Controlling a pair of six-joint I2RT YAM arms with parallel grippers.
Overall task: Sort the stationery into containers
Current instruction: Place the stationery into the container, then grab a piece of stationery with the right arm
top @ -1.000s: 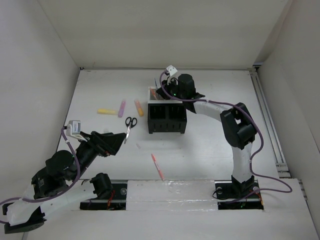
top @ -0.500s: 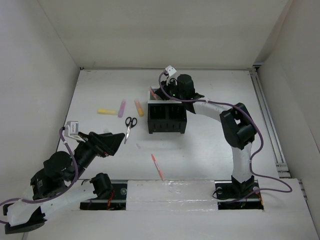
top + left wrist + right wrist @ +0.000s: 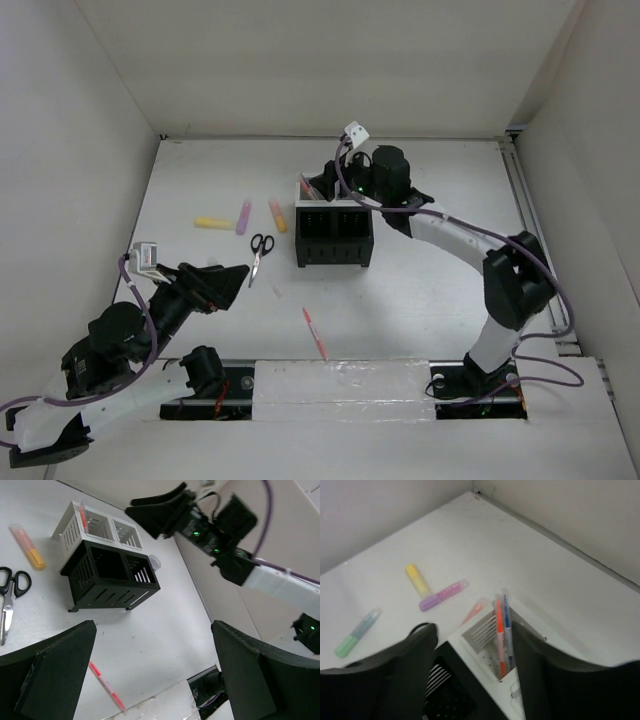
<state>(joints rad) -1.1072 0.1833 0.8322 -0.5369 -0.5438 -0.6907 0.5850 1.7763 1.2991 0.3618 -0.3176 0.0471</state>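
Observation:
The containers are a block of two white mesh compartments [image 3: 312, 190] [image 3: 487, 640] behind two black ones [image 3: 335, 238] [image 3: 110, 575]. An orange pen [image 3: 499, 635] and a blue pen [image 3: 507, 630] stand in the left white compartment. My right gripper [image 3: 322, 185] [image 3: 472, 640] hovers open just above them, holding nothing. On the table lie yellow [image 3: 212, 222], pink [image 3: 243, 216] and orange [image 3: 277, 215] highlighters, a green one [image 3: 357, 632], black scissors [image 3: 260, 250] and a red pen [image 3: 316, 333]. My left gripper [image 3: 238, 275] [image 3: 155, 645] is open beside the scissors.
A small round grey item [image 3: 154, 561] rests to the right of the containers. White walls [image 3: 110, 140] close the table on three sides. The arm bases [image 3: 205, 370] stand on a taped strip at the near edge.
My right gripper has opened above the white compartment and lifted, and its elbow has swung out to the right. The left arm has hardly moved.

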